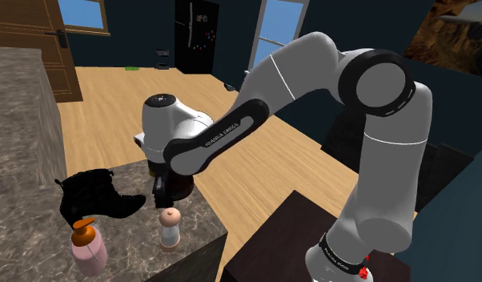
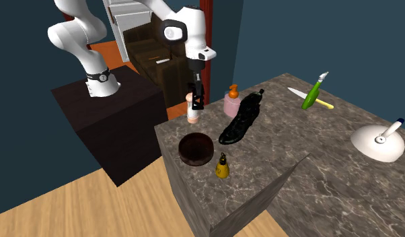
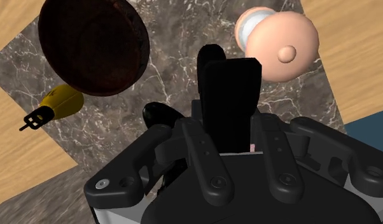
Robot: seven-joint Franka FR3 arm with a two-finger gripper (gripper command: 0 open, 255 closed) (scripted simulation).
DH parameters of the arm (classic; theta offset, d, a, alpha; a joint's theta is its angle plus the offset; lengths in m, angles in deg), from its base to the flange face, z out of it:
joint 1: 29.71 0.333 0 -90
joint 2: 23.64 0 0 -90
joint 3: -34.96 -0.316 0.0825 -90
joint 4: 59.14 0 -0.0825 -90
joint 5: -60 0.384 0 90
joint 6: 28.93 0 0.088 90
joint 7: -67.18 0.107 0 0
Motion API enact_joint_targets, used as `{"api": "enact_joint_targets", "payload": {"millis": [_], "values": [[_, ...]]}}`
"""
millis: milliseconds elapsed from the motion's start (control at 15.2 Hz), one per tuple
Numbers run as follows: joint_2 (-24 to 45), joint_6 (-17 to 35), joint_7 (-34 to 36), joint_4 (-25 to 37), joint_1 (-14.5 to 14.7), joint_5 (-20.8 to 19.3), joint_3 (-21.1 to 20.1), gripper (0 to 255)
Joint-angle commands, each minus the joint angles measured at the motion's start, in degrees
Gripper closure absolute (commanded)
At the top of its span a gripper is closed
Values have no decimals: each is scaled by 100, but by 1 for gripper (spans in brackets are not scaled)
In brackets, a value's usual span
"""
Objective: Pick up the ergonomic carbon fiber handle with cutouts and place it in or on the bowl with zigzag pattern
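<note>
Handle (image 3: 229, 95), black and judged light, stiff and slick, is held above the counter (image 2: 275, 175) by the gripper (image 2: 194, 86) closed around it, near the pink-capped bottle (image 3: 282, 44); solid stretches between cutouts are preferred for holding.

Dark blue walls (image 1: 143, 32), wooden floor (image 1: 111, 104), marble counter (image 2: 275, 168), two windows (image 1: 83, 12).

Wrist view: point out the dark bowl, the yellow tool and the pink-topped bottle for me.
dark bowl (image 3: 91, 44), wrist view, its centre.
yellow tool (image 3: 64, 103), wrist view, its yellow body.
pink-topped bottle (image 3: 282, 44), wrist view, its pink cap.
</note>
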Motion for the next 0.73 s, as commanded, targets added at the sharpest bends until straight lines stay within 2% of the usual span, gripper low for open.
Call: {"api": "enact_joint_targets", "payload": {"millis": [0, 660], "values": [[-12, -69, -168, 76, -99, 52, 17, 255], [558, -597, -1482, 1303, -839, 252, 278, 255]]}}
